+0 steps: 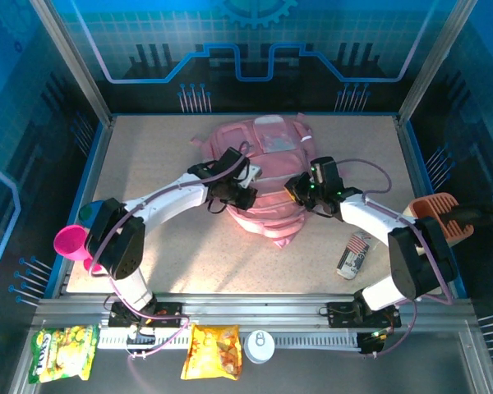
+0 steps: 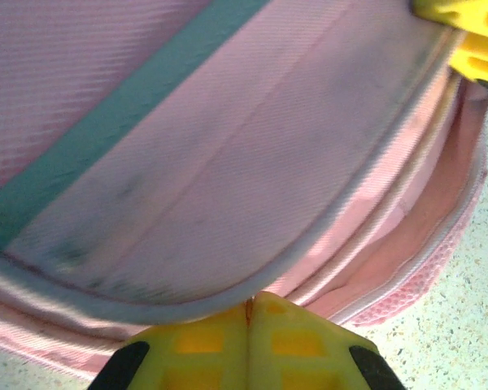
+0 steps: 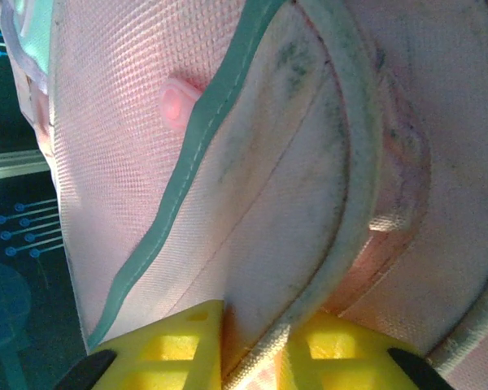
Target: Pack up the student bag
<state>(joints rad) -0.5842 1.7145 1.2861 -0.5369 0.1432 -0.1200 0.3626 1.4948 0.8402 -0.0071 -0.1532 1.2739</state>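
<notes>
Pink bag [image 1: 267,207] lying in the middle of the counter [image 1: 148,164].
Left jaws pressed together at its flap edge; right jaws pinching the flap's piped rim.

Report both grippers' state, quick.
Left gripper: shut against the bag; a grip cannot be told.
Right gripper: closing on the bag's flap edge.

Large soft pink student bag [image 1: 267,205]: whitish pocket panel, teal trim; lies flat, rumpled, at centre of table [image 1: 148,164].
</notes>
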